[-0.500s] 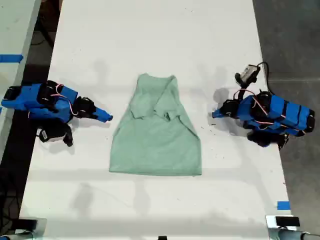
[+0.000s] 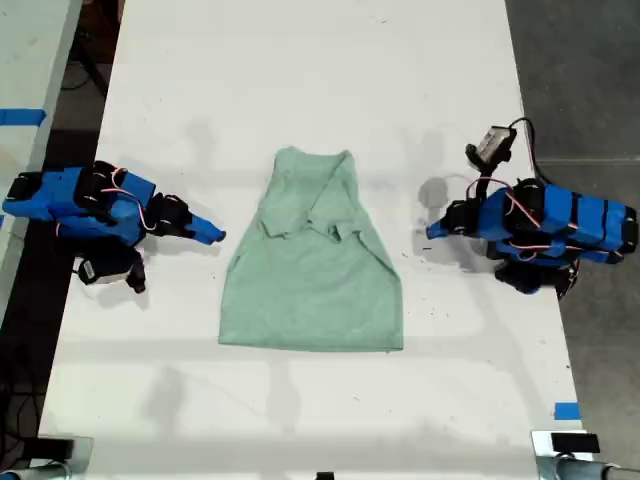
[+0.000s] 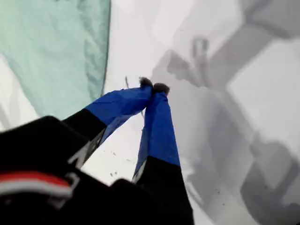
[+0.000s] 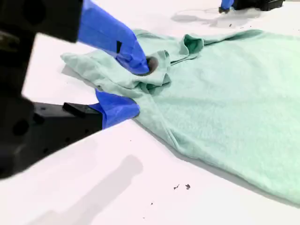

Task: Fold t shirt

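Only change from a moment back: my first arm slid a touch toward the exterior view's right edge, and the t shirt (image 2: 310,280) hasn't budged. Nearest in the second wrist view, my second pincer (image 4: 143,86) is partly open with nothing in it, just short of the fabric's edge. I'd guess it's lined up for a side grab. The t shirt lies flat mid-frame on the counter (image 2: 300,80), sleeves already tucked in. Beyond it, my first pincer (image 2: 430,230) is pinched shut, empty, parked clear.

We note the t shirt (image 2: 312,272) as soft, matt, wrinkled mint cloth on a smooth matt white table (image 2: 300,90) flecked with dark specks, and our grippers' fingers (image 3: 159,126) as smooth blue plastic, black-tipped.
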